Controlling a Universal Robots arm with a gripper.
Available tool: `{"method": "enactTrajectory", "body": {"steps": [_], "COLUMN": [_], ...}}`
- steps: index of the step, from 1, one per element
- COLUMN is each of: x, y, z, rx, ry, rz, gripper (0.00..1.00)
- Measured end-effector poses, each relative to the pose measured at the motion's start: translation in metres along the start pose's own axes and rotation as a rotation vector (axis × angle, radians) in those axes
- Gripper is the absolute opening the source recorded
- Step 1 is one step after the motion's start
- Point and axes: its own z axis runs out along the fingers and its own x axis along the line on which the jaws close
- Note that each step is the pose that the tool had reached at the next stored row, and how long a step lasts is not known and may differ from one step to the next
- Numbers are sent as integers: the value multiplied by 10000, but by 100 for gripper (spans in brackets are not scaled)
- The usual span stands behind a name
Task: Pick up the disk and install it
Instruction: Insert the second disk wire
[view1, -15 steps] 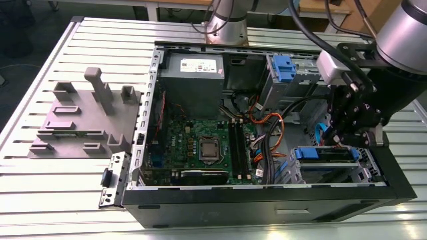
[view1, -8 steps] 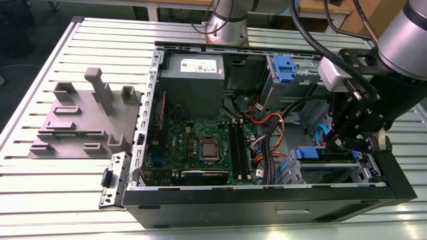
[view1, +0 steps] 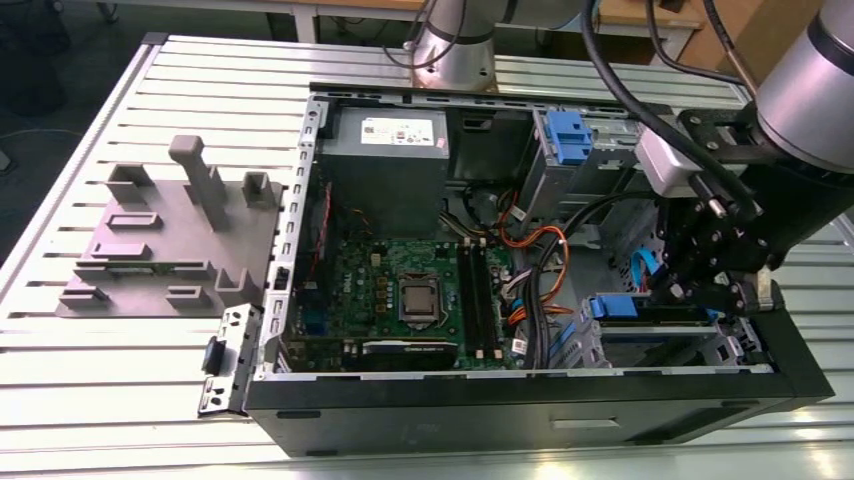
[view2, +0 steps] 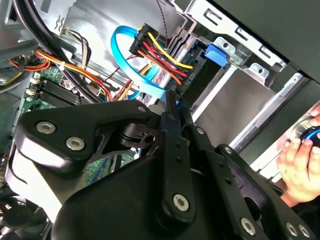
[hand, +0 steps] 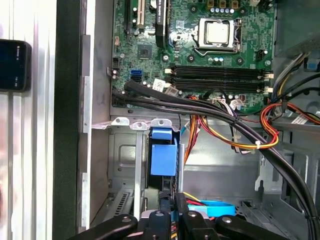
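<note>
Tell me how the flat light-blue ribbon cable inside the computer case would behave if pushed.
In the second wrist view the flat light-blue ribbon cable curves in a loose loop, so it probably bends aside rather than resisting. It looks thin, so likely light. It passes behind the black connector with red and yellow wires, so a push might snag there.

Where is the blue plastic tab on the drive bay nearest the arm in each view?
Exterior view: blue plastic tab in the bay toward the exterior view's right.
First wrist view: tab against the grey bay wall.
Second wrist view: tab beside the silver bracket.
Shared landmark: black memory slots.
</note>
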Motion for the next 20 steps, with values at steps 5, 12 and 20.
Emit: {"method": "enactTrajectory", "body": {"steps": [5,12,20], "x": [15,25,28], "y": [1,1,1], "z": [8,18,32], "rx": [2,2,3], "ry": [-106,-123,-124], "rz": [4,2,1], "gripper": [16,16,16]}}
